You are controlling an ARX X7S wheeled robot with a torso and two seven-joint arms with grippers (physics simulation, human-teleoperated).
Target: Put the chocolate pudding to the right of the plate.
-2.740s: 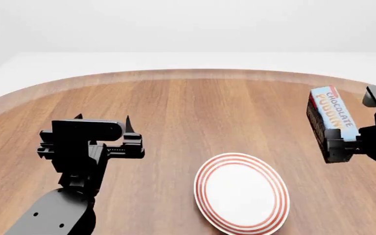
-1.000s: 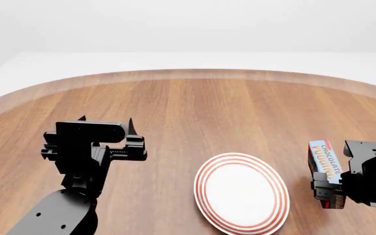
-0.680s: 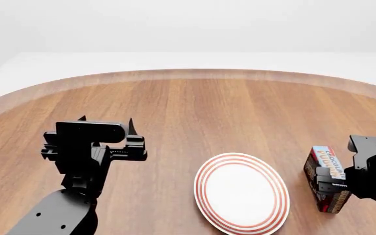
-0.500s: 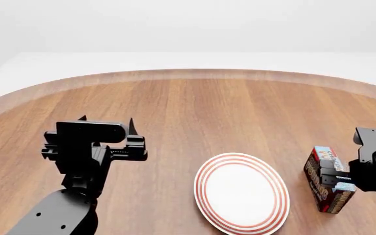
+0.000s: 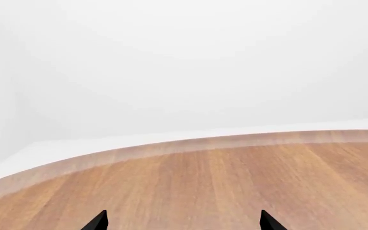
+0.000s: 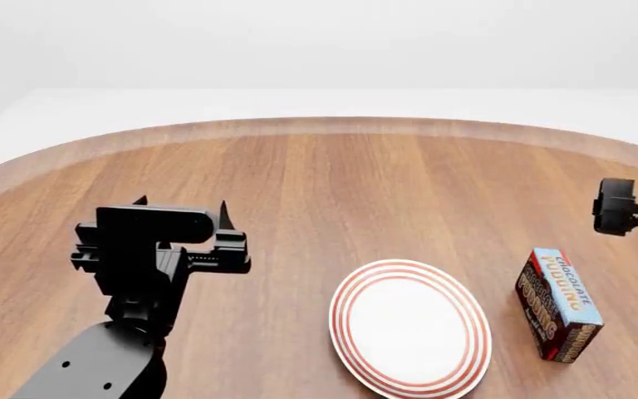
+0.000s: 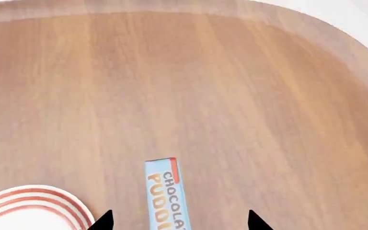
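Observation:
The chocolate pudding (image 6: 560,303), a dark brown carton with a light blue top, rests on the wooden table just right of the plate (image 6: 410,326), a white plate with red rings. My right gripper (image 6: 627,208) is above and behind the carton, apart from it. In the right wrist view my right gripper (image 7: 179,221) is open. The carton (image 7: 165,189) lies well below, between the two tips, with the plate's rim (image 7: 37,201) beside it. My left gripper (image 6: 180,205) is open and empty over the table's left side. It also shows open in the left wrist view (image 5: 182,223).
The round wooden table (image 6: 331,191) has a curved far edge, with white floor beyond it. In the left wrist view only bare tabletop (image 5: 222,182) and a white background show.
My right gripper lowered the carton to the table right of the plate, opened, let go and rose up and back. The left arm has barely moved.

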